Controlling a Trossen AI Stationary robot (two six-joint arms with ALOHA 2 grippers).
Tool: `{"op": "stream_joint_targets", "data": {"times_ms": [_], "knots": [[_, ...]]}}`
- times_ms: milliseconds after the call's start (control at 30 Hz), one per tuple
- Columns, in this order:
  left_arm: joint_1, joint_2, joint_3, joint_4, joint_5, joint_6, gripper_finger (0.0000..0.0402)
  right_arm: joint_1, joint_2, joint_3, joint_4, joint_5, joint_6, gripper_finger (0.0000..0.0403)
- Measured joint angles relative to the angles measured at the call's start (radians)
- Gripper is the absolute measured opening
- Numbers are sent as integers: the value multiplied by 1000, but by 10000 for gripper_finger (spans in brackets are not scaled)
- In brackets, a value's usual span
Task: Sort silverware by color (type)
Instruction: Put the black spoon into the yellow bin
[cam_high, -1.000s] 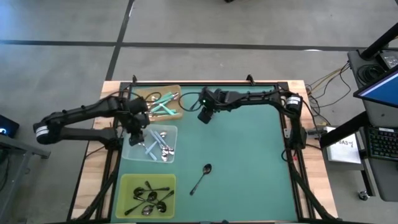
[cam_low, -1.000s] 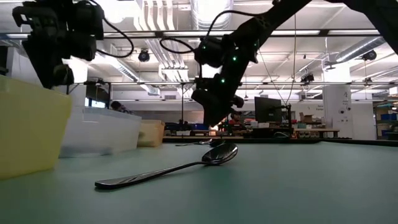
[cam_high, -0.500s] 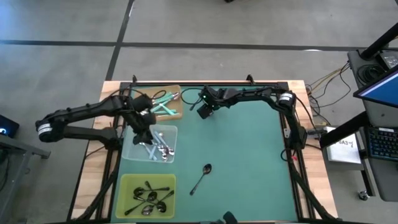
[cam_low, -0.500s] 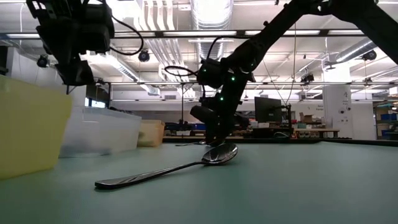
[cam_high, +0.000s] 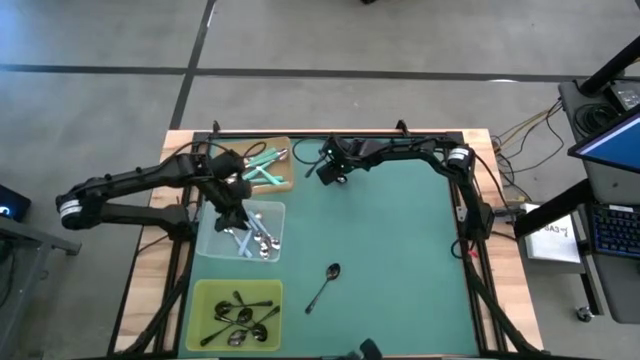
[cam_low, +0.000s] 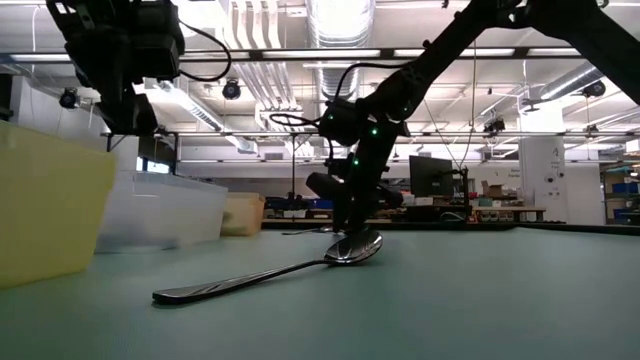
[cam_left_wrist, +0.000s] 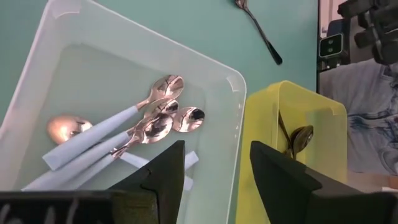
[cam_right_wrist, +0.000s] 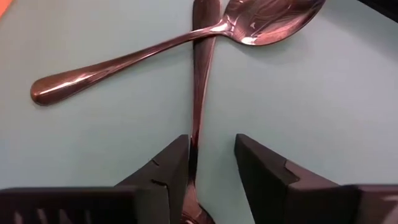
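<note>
Two dark spoons lie crossed on the green mat near the far edge (cam_high: 308, 170). My right gripper (cam_right_wrist: 211, 142) is low over them, open. Its fingers stand on either side of one spoon's handle (cam_right_wrist: 199, 93), which runs along the fingers. The other spoon (cam_right_wrist: 155, 50) lies across that handle. My left gripper (cam_left_wrist: 217, 149) hangs open above the clear tray (cam_high: 212, 245), which holds pale blue spoons (cam_left_wrist: 118, 134). Mint-teal spoons (cam_high: 262, 165) lie in the brown tray. Black spoons (cam_high: 238, 315) lie in the yellow tray. One more dark spoon (cam_high: 323, 286) lies loose on the mat. My right gripper comes down from above with the dark spoon's handle (cam_right_wrist: 195, 149) between its fingers. The handle lies flat on the mat, close against one finger (cam_right_wrist: 174, 168). I cannot tell whether that finger touches it.
The three trays stand in a row along the table's left side: brown (cam_high: 285, 185) far, clear in the middle, yellow (cam_high: 205, 300) near. The green mat (cam_high: 400, 260) to their right holds only the loose spoons. In the low view the near spoon (cam_low: 270, 272) lies in front of my right gripper (cam_low: 345, 215).
My right gripper has sunk to the mat and gone a little toward the far edge, over the crossed spoons. My left gripper has shifted slightly toward the table's right above the clear tray and turned a little.
</note>
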Motion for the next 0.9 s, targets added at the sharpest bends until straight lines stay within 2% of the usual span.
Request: {"op": "stream_joint_targets", "data": {"times_ms": [167, 367, 667, 767, 900], "knots": [[0, 0, 0, 0, -1, 0, 165, 15, 3, 1, -23, 15, -5, 94], [0, -1, 0, 3, 0, -1, 165, 22, -8, 3, -131, -20, -44, 17], [0, -1, -13, 39, -1, -12, 165, 35, -51, -1, -372, -238, -97, 10], [0, -6, -40, 115, -1, -47, 165, 48, -88, -9, -398, -335, -104, 9], [-1, -25, -107, 290, 0, -119, 165, 85, -166, -10, -385, -369, -113, 9]]}}
